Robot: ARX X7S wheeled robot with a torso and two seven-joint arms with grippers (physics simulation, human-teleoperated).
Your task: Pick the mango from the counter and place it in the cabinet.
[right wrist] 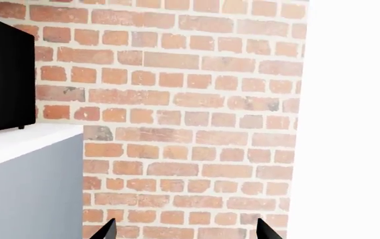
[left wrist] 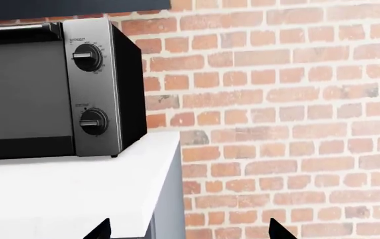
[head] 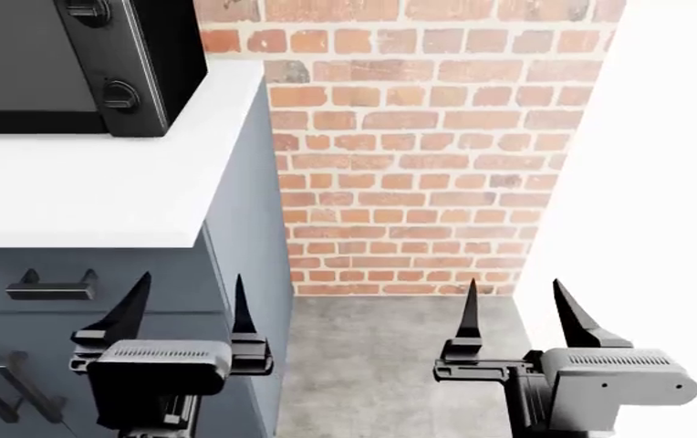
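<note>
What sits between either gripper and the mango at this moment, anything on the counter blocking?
Cannot say: no mango shows in any view. Both the left gripper and the right gripper hang open and empty above counter height. The visible stretch of counter carries only the toaster oven, at its back against the brick wall.

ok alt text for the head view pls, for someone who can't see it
Two open grippers, left and right, hang low in front of a white counter end and a red brick wall. A black toaster oven sits on the counter; no mango shows.
</note>
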